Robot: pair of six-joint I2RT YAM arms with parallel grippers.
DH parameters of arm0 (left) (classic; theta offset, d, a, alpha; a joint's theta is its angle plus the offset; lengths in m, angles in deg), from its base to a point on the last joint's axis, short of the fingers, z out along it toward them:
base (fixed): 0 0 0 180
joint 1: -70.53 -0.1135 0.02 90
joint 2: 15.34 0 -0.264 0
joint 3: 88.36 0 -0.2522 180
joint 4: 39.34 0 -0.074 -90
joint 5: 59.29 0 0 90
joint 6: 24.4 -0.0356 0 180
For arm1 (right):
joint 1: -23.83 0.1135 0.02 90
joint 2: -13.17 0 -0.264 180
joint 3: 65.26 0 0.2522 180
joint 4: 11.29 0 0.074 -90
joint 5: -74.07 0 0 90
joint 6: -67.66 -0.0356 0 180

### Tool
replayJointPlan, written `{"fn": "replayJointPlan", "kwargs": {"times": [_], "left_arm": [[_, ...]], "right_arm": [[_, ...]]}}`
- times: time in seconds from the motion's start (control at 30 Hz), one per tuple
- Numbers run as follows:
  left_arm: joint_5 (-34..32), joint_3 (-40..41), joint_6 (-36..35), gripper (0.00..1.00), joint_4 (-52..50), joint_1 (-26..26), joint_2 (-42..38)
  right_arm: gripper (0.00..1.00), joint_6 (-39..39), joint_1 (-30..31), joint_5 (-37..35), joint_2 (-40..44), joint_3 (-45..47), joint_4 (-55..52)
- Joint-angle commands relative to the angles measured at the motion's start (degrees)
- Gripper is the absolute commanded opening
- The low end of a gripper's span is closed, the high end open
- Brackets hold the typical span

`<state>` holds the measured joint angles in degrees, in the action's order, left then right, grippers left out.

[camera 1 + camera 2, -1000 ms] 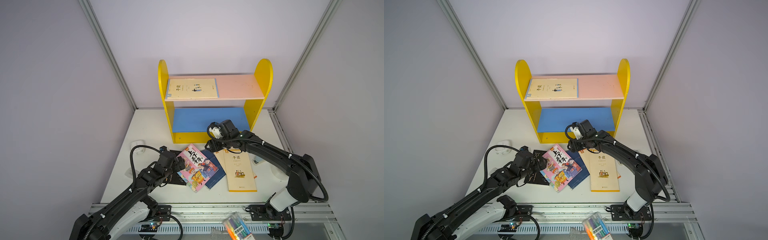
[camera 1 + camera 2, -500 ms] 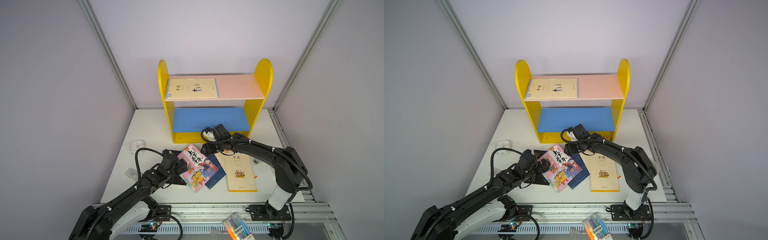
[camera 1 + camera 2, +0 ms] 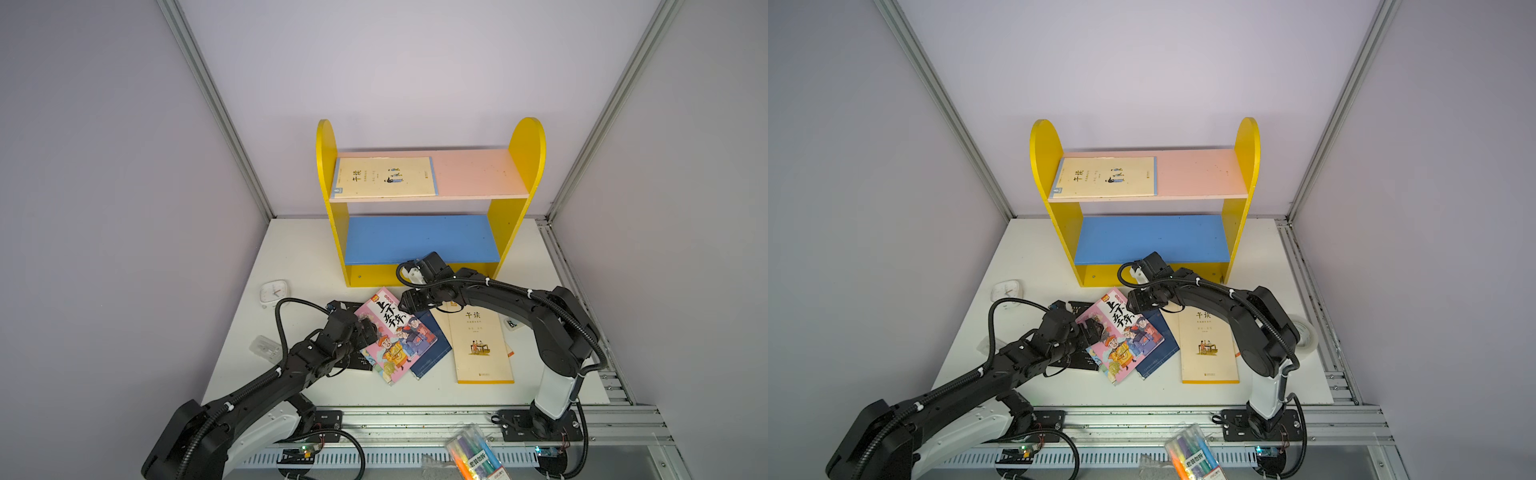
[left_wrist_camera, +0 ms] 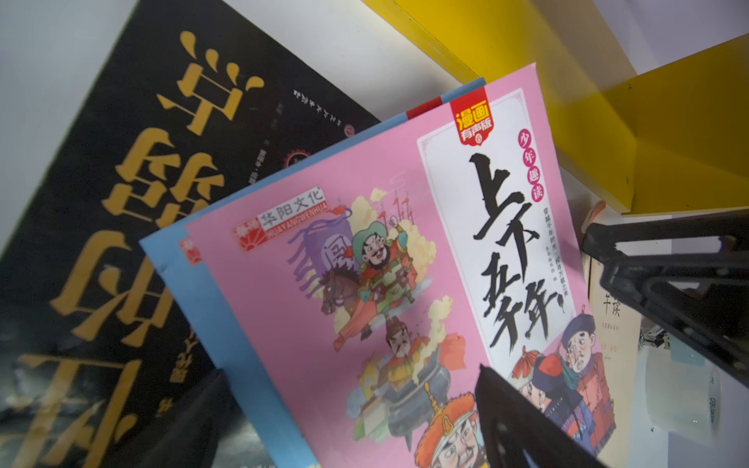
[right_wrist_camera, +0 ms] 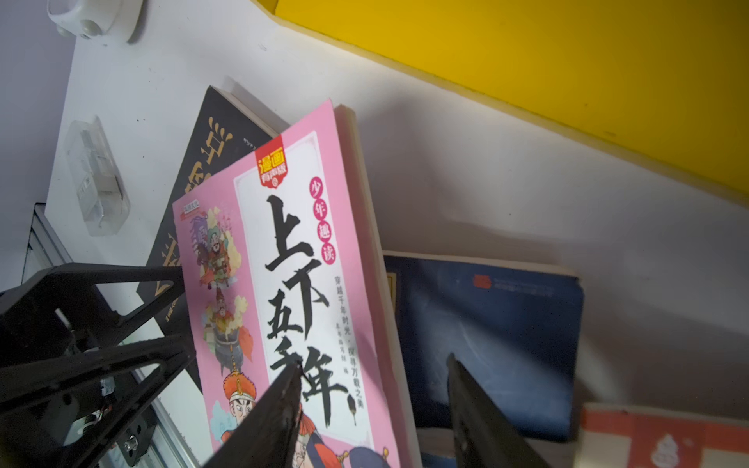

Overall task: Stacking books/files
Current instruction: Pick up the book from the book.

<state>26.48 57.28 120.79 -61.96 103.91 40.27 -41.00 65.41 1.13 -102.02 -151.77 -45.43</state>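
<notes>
Right gripper (image 5: pixel 373 364): jaws parted, nothing clamped, straddling the pink book (image 5: pixel 292 263) at its 1 o'clock edge, one finger over the navy book (image 5: pixel 486 332) beneath. Left gripper (image 3: pixel 368 330): released and spread wide at the pink book's 9 o'clock edge, above the black book (image 4: pixel 101 202). The yellow shelf (image 3: pixel 415 276) crowds 12 o'clock. A cream book (image 3: pixel 482 345) lies at 3. The table (image 3: pixel 291 257) is open toward 10, save a white clock (image 3: pixel 273 291).

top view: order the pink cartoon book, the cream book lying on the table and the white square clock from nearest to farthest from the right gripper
1. pink cartoon book: its far corner sits right at the right gripper jaws.
2. cream book on the table: just beside, partly under that arm.
3. white square clock: well off to the robot's left, near the wall.
</notes>
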Motion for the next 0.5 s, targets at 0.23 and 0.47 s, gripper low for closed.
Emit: {"fn": "replayJointPlan", "kwargs": {"times": [0.23, 0.47], "left_arm": [[0.67, 1.62, 1.49, 0.97, 8.09, 0.19, -0.53], [0.03, -0.73, 0.48, 0.97, 2.14, 0.19, -1.88]], "right_arm": [[0.57, -0.33, 0.56, 0.48, -3.48, -1.51, 1.7], [0.56, -0.36, 0.52, -0.84, -4.21, -1.56, 1.66]]}}
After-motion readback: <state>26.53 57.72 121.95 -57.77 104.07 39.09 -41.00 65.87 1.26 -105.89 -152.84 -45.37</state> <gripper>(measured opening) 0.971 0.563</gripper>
